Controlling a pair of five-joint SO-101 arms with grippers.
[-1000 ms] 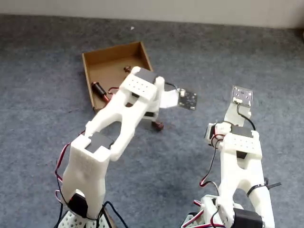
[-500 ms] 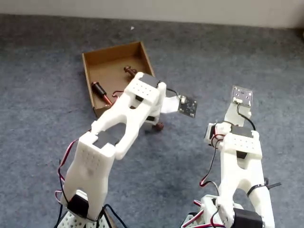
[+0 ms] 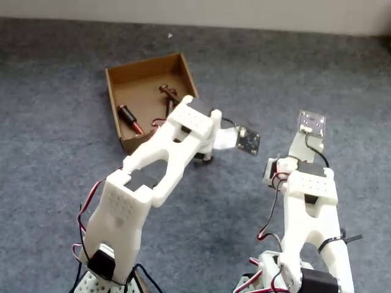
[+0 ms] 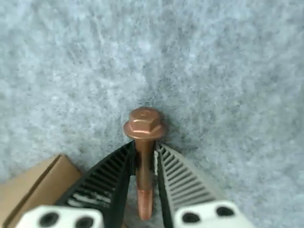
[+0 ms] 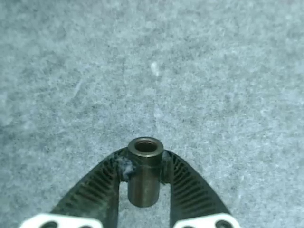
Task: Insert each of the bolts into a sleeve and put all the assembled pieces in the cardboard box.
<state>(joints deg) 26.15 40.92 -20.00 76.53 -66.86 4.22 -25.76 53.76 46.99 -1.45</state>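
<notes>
The left gripper (image 4: pixel 144 154) pinches the copper bolt (image 4: pixel 144 124) by its shank, beside the cardboard box (image 3: pixel 137 91) at eleven o'clock; the right gripper (image 5: pixel 144 164) is closed round the dark sleeve (image 5: pixel 145 183), towards three o'clock

Left hand (image 4: pixel 145 149), right hand (image 5: pixel 144 160) (both clamped)

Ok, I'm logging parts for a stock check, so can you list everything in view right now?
cardboard box: one, brown, on the carpet ahead of the left arm
assembled pieces: three, dark with copper, lying in the box
bolt: one, copper, between the left fingers
sleeve: one, dark, between the right fingers
carpet: one, grey, under everything
left arm, right arm: two, white, side by side
left fingers: black, shut on the bolt
right fingers: black, shut on the sleeve
</notes>
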